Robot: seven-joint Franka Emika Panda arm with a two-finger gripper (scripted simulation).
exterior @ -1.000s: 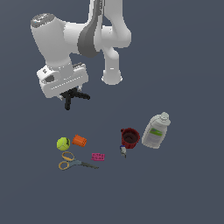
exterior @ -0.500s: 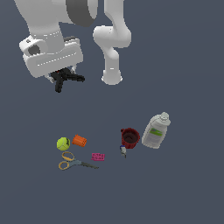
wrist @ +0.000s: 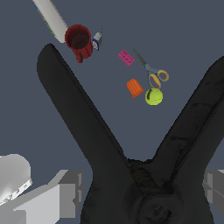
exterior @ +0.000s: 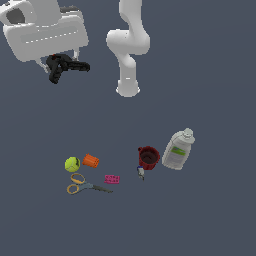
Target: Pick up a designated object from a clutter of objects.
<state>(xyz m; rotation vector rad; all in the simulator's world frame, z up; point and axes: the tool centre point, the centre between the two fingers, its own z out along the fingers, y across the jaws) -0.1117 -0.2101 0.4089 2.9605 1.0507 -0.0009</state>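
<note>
While clamped in gripper (exterior: 59,64) high above floor, black clamp (exterior: 64,67) hangs at exterior view's upper left, pivot partly hidden by fingers (wrist: 65,199). Well apart below: ball (exterior: 72,164), orange cylinder (exterior: 91,161), scissors (exterior: 84,185), mug (exterior: 148,157), bottle (exterior: 178,149). Wide bare floor between.

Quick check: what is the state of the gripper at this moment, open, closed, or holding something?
Gripper: shut on the black spring clamp, held high above the floor, away from the other objects.
</note>
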